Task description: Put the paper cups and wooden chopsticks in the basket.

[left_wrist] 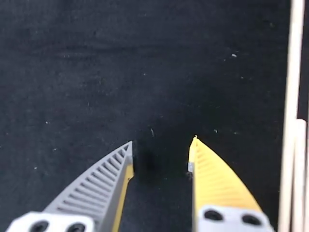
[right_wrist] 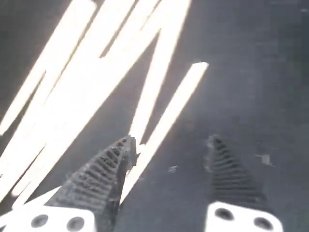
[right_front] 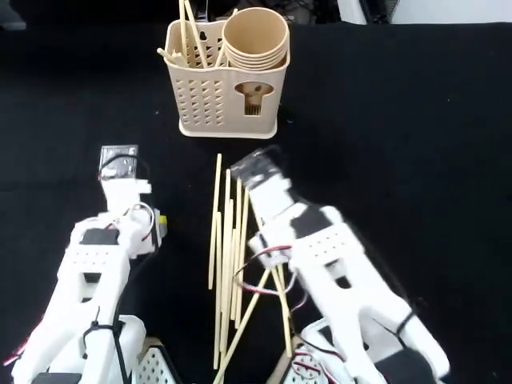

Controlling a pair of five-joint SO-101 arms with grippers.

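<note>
Between the two arms, on the black cloth (right_front: 416, 160), the loose wooden chopsticks (right_front: 226, 240) lie in a rough bundle, some crossed at the near end, well short of the basket (right_front: 208, 96). The paper cups (right_front: 256, 36) sit stacked in one compartment, with the stowed chopsticks (right_front: 188, 32) standing in the other.

My right gripper (right_wrist: 170, 141) hangs low over the bundle's right side, jaws spread and empty, with one fingertip (right_wrist: 111, 164) just beside a stick. My left gripper (left_wrist: 162, 141) is also spread and empty over bare cloth, with the sticks off to one side.

What worries me is the bundle. If I close here I may catch several sticks at once, or pinch only one tip so it swings and slips out. The crossed sticks could drag along and scatter. A long stick carried crooked might strike the basket's rim or the cup stack and shove the basket.
</note>
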